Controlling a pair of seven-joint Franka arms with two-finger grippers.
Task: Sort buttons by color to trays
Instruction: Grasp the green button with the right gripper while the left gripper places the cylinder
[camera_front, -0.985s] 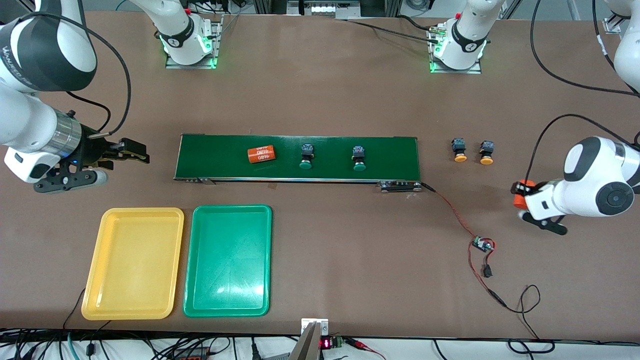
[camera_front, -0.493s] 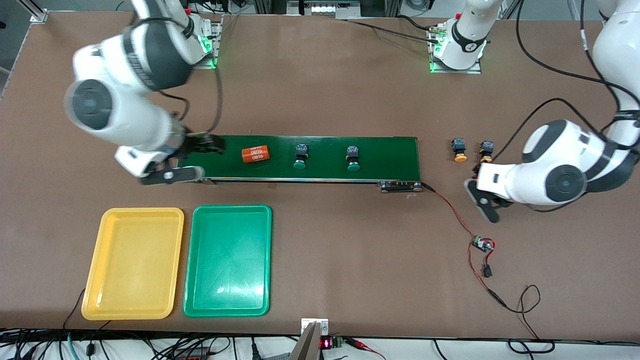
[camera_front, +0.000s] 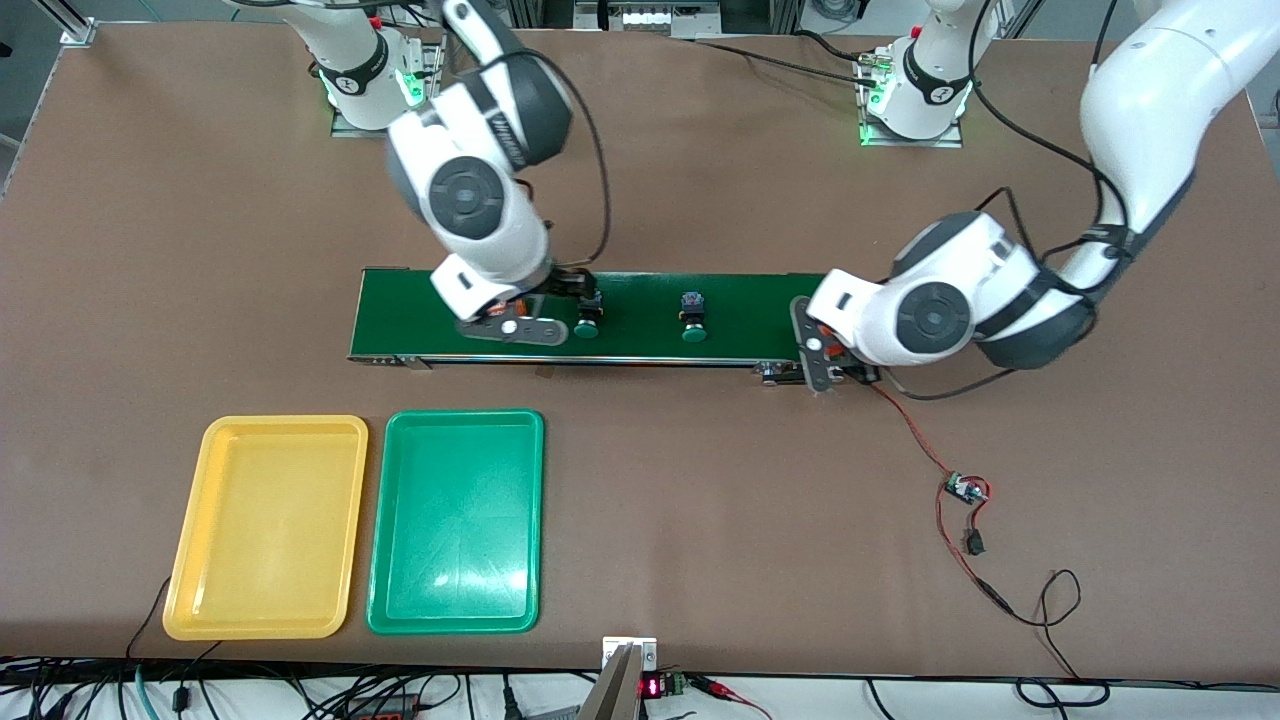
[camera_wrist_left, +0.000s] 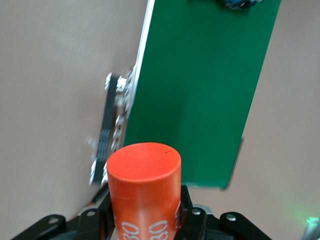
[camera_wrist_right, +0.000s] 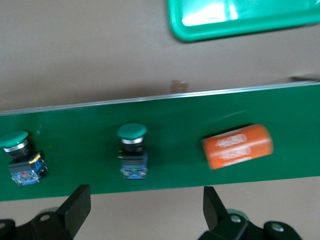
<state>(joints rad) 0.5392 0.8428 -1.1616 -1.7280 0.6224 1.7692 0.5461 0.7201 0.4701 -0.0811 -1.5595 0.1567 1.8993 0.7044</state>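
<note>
**Both tools over the belt, one carrying a cylinder**

The left tool (camera_wrist_left: 145, 222) is clamped on an orange cylinder (camera_wrist_left: 144, 192) with white numbers, held over the belt (camera_front: 600, 318) at the end toward the left arm. The right tool (camera_wrist_right: 145, 212) has its fingers (camera_wrist_right: 77, 205) spread wide with nothing between them; it hangs over the belt toward the right arm's end, above a green button (camera_wrist_right: 133, 157) and near a second orange cylinder (camera_wrist_right: 237, 146) lying on its side on the belt.

Two green buttons stand on the belt: one (camera_front: 588, 317) just beside the right tool, the other (camera_front: 693, 318) near the belt's middle. No yellow buttons can be seen.

On the bench nearer the camera than the belt lie two trays side by side, the yellow tray (camera_front: 268, 527) toward the right arm's end and the green tray (camera_front: 457, 521) beside it. Neither holds anything.
</note>
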